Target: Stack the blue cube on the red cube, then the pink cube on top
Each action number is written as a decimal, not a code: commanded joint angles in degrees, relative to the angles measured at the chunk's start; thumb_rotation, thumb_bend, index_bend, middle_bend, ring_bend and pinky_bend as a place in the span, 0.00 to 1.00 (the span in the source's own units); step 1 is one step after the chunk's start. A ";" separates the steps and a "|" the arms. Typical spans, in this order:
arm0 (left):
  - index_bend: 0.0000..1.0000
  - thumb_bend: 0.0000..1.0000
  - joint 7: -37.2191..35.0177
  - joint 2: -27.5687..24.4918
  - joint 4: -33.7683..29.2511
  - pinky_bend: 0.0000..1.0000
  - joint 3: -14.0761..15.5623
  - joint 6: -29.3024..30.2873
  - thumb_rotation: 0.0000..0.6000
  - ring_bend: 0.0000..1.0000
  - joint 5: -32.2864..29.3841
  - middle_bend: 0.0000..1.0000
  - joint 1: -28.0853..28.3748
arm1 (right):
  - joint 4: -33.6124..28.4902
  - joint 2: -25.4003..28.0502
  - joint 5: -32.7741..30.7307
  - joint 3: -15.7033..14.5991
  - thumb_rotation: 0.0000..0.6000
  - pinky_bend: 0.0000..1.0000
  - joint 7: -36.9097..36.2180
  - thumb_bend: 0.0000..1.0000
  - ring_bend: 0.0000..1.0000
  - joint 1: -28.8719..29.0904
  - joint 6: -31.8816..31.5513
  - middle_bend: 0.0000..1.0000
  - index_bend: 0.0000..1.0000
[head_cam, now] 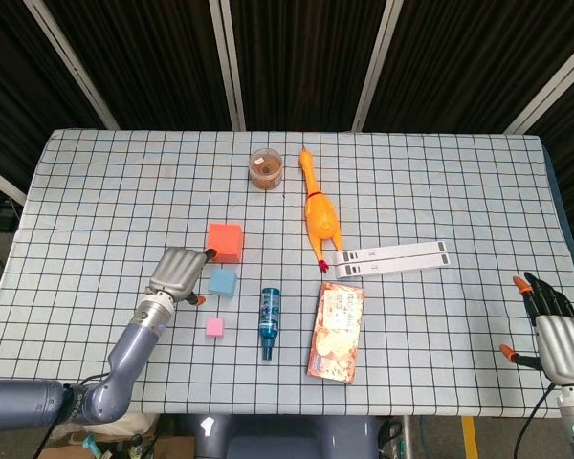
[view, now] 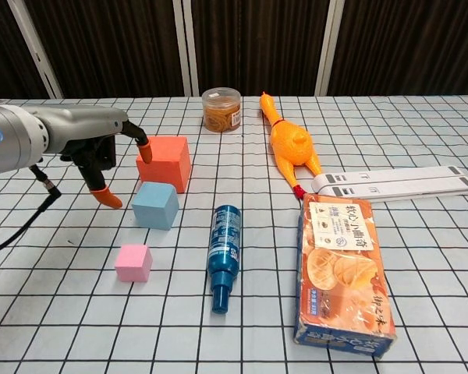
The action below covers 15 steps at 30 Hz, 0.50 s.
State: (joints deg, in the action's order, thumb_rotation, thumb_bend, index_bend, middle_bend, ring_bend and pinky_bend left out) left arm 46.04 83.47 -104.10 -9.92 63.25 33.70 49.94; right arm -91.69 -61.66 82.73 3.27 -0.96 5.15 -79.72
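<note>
My left hand (view: 101,156) hangs over the table (head_cam: 96,182) just left of the blue cube (view: 155,205), fingers spread and holding nothing. One orange fingertip (view: 144,152) lies against or just in front of the red cube (view: 164,161); I cannot tell whether it touches. Another fingertip points down toward the cloth beside the blue cube.

My right hand (head_cam: 553,330) sits at the near right corner of the table, fingers apart, gripping nothing.

The three cubes form a short column in the left half of the table. The red cube is farthest from the near edge, the blue cube just in front of it, and the pink cube (view: 133,262) nearest the near edge, a little apart from the blue one. All three rest on the cloth; none is stacked.

A blue bottle (view: 223,256) lies on its side just right of the pink cube, cap toward the near edge. A snack box (view: 344,273) lies flat right of the bottle. A rubber chicken (view: 289,146) stretches from mid-table toward the far edge, with a round container (view: 221,109) to its left. Two white strips (view: 394,181) lie right of the chicken.
</note>
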 commanded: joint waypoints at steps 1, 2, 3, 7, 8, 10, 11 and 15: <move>0.30 0.09 0.30 0.61 0.30 0.83 0.57 0.16 1.00 0.83 -0.27 0.97 0.49 | 0.20 0.01 -0.20 0.01 1.00 0.13 -0.30 0.04 0.07 0.06 0.25 0.04 0.01; 0.30 0.08 0.36 0.80 0.42 0.83 0.72 0.30 1.00 0.83 -0.42 0.97 0.59 | 0.21 0.04 -0.16 -0.01 1.00 0.13 -0.44 0.04 0.07 0.07 0.28 0.04 0.01; 0.30 0.08 0.55 1.03 0.71 0.83 0.87 0.53 1.00 0.83 -0.59 0.97 0.74 | 0.18 0.09 -0.06 -0.02 1.00 0.13 -0.60 0.04 0.07 0.06 0.23 0.04 0.01; 0.30 0.09 0.65 2.14 2.19 0.83 0.82 1.34 1.00 0.83 -1.47 0.97 1.16 | 0.09 0.28 0.40 -0.11 1.00 0.13 -1.01 0.04 0.07 -0.03 -0.13 0.04 0.01; 0.30 0.09 0.74 2.36 2.52 0.83 0.79 1.50 1.00 0.83 -1.72 0.97 1.30 | 0.13 0.27 0.46 -0.13 1.00 0.13 -1.13 0.04 0.07 -0.03 -0.15 0.04 0.01; 0.29 0.08 0.89 2.79 3.13 0.83 0.79 1.97 1.00 0.83 -1.81 0.97 1.52 | 0.16 0.32 0.41 -0.13 1.00 0.13 -1.37 0.04 0.07 -0.04 -0.09 0.04 0.01; 0.29 0.08 0.96 2.96 3.35 0.83 0.83 2.26 1.00 0.83 -1.80 0.97 1.58 | 0.21 0.32 0.35 -0.14 1.00 0.13 -1.48 0.04 0.07 -0.01 0.02 0.04 0.01; 0.29 0.08 1.52 3.58 4.32 0.83 0.79 3.30 1.00 0.83 -2.04 0.97 1.91 | 0.46 0.31 0.09 -0.21 1.00 0.13 -2.26 0.04 0.07 0.13 0.64 0.04 0.01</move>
State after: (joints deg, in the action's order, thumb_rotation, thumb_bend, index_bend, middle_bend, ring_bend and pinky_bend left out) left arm 47.43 86.93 -99.91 -9.12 66.44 31.77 51.75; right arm -91.29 -61.34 82.88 3.07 -3.11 5.24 -79.18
